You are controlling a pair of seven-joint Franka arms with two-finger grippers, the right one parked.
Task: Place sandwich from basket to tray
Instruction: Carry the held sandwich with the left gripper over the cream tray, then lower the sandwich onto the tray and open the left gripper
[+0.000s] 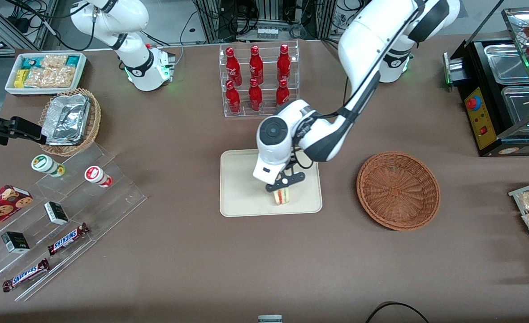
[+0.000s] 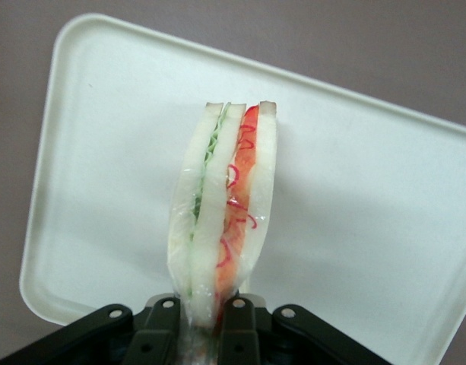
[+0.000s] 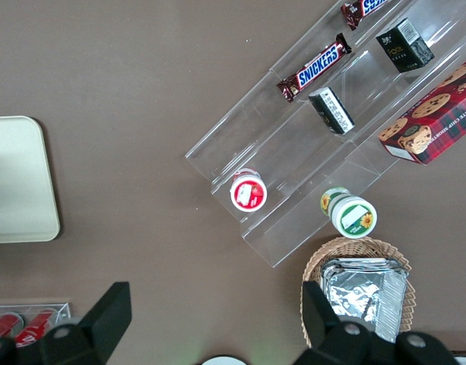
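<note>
Pincer (image 1: 283, 188) clamped on sandwich (image 1: 282, 196), over tray (image 1: 242, 188).
Bread wedge in clear wrap, red and green layers; smooth cream tray; woven basket (image 1: 398, 190) beside; SNICKERS bars (image 1: 68, 238) on acrylic steps.

Glossy clear-wrapped sandwich (image 2: 221, 209), matt, probably plastic tray (image 2: 369, 198), rough woven wicker basket (image 1: 398, 190), matt black claw (image 2: 204, 319)

We see the gripper (image 2: 204, 323) clamped on the sandwich (image 2: 221, 209), its black fingers (image 2: 239, 328) pressing the wedge from both sides at one end. The sandwich stands on edge, its pale bread slices showing a green layer on one side and a red layer with thin red curls on the other. Below it lies the cream tray (image 2: 103, 175) with its rounded corner and low rim, resting on the brown counter (image 2: 20, 84).
</note>
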